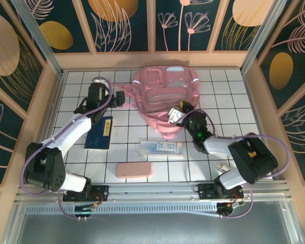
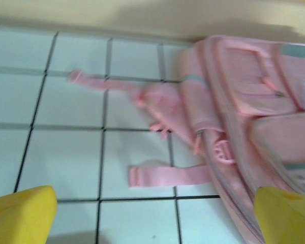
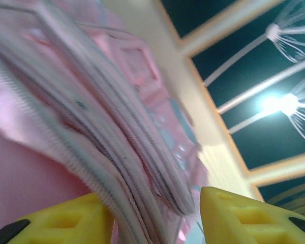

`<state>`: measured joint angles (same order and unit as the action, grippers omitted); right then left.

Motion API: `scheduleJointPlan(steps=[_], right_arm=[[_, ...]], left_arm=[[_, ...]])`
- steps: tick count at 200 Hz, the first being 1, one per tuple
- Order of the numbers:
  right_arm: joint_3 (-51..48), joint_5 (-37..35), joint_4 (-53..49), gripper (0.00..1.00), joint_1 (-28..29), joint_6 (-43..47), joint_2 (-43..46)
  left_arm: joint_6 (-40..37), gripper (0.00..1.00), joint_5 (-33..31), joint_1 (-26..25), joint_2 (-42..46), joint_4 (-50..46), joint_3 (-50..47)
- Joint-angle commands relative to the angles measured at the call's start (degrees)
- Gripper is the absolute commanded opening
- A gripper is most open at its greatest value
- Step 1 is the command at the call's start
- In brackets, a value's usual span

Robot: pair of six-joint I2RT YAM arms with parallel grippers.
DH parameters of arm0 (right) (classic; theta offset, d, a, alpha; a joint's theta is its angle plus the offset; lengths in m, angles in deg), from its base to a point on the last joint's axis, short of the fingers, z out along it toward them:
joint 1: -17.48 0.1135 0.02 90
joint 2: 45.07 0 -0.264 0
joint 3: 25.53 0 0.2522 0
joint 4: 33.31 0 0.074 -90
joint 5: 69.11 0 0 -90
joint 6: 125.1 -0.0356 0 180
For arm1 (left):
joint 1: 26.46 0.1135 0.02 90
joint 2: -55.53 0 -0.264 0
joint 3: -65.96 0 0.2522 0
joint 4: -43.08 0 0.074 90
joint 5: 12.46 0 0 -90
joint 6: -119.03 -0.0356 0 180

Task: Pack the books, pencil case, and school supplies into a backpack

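The pink backpack lies at the back middle of the tiled table. My left gripper hovers by its left side, jaws wide open over bare tile and a loose pink strap, holding nothing. My right gripper is at the backpack's near flap; its yellow fingers stand apart with the zippered edge between them, a small gap on the right. The navy book, the clear packet with "20" and the salmon pencil case lie on the tiles in front.
A small pale object sits near the right arm's base. Wooden walls close the table on three sides. The backpack's straps trail left across the tiles.
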<state>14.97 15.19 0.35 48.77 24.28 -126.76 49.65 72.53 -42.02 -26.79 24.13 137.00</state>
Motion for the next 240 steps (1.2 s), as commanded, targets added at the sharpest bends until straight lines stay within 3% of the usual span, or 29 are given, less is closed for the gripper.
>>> scheduleJointPlan(steps=[1,14,33,56,73,86,99,116,142,160,195,219,240], right_arm=[[4.0,17.6,-19.8,0.49,0.4,-2.1,7.9],[7.3,25.4,-34.8,0.5,-1.4,1.0,10.7],[13.1,30.4,-50.5,0.51,-1.7,2.6,11.9],[17.7,34.6,-55.8,0.52,-1.1,-2.1,12.1],[18.8,34.8,-46.3,0.53,2.9,-16.1,11.8],[18.6,26.5,-33.9,0.53,9.0,-32.2,10.6],[20.7,20.1,-28.1,0.52,15.0,-45.2,7.3],[26.7,9.6,-27.6,0.49,21.5,-62.2,0.1],[36.9,10.9,-31.6,0.49,24.2,-83.2,-13.0],[43.4,14.5,-34.3,0.48,24.3,-90.3,-21.5],[63.1,20.4,-48.7,0.48,23.5,-94.1,-37.8],[73.5,23.2,-56.7,0.47,21.8,-105.6,-47.2],[78.6,23.6,-61.9,0.46,22.1,-112.9,-52.0]], left_arm=[[11.1,0.99,1.0,3.2,-1.6,-16.0,1.3],[11.9,0.99,0.3,4.8,-0.5,-17.8,0.8],[12.3,0.99,1.9,8.2,0.6,-19.8,0.5],[13.2,0.99,7.7,12.7,0.5,-20.8,-0.8],[14.4,0.99,10.9,15.7,0.3,-21.5,-1.2],[13.8,0.98,13.0,17.3,-0.1,-22.2,-1.2],[13.1,0.97,12.5,18.4,-0.4,-23.1,-1.2],[11.5,0.97,11.2,19.9,-1.0,-24.1,-1.2],[10.5,0.94,12.4,22.9,-2.2,-24.1,-5.2],[11.4,0.89,13.4,24.3,-2.7,-22.4,-8.1],[10.7,0.83,14.4,24.5,-4.2,-21.5,-10.1],[8.2,0.81,13.6,24.5,-6.9,-20.7,-10.6],[7.5,0.79,17.7,24.5,-8.8,-19.9,-11.0]])
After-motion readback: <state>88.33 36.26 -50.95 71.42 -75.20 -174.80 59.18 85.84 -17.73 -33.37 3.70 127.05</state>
